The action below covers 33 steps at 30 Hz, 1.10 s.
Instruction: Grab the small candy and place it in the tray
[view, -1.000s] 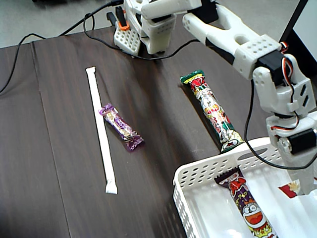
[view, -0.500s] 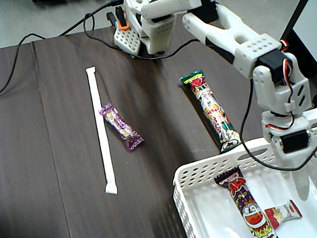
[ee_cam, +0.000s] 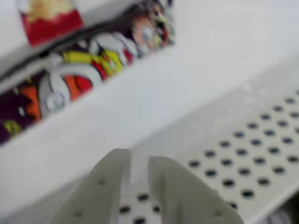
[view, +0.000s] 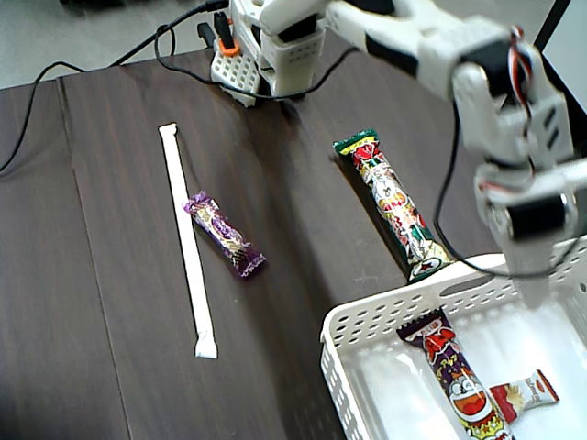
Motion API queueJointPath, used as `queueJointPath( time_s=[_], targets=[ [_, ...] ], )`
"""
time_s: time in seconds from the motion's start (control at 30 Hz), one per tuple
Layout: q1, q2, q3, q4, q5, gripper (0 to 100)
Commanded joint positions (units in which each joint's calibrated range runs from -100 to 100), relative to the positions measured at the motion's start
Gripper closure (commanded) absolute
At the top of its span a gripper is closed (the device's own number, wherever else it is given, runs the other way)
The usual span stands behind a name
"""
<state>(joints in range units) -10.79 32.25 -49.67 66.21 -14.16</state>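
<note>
The small candy [view: 525, 394], white with red ends, lies on the floor of the white perforated tray [view: 367, 321] at the lower right of the fixed view, beside a cartoon-printed stick [view: 459, 376]. My gripper [view: 534, 295] hangs above the tray's far right part, apart from the candy. In the wrist view the candy [ee_cam: 49, 16] shows blurred at the top left, with the printed stick [ee_cam: 93, 65] below it and the tray wall [ee_cam: 252, 149] at the right. My gripper [ee_cam: 138, 162] has its jaws almost together with only a thin slit, and nothing is between them.
A second printed stick [view: 394, 206] lies on the dark table with its end against the tray's rim. A purple wrapped bar [view: 225, 236] and a long white stick [view: 188, 240] lie to the left. Black cables [view: 165, 50] run near the arm's base at the top.
</note>
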Motion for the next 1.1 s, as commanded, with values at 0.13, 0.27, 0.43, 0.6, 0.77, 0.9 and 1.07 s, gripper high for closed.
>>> queueJointPath(
  time_s=[0.13, 0.27, 0.43, 0.6, 0.77, 0.9, 1.07],
  targets=[
    [2.88, -17.14, -5.22, 16.49, 4.98, 99],
    [3.03, -18.14, -5.13, 27.28, 8.29, 99],
    [5.09, -18.90, -4.49, 33.62, 8.81, 99],
    [5.16, -20.32, -0.56, 33.53, 9.86, 99],
    [5.16, -22.50, 9.67, 33.53, 13.32, 99],
    [6.05, -28.27, 18.62, 33.45, 14.06, 99],
    [8.18, -38.74, 31.68, 30.45, 14.16, 99]
  ],
)
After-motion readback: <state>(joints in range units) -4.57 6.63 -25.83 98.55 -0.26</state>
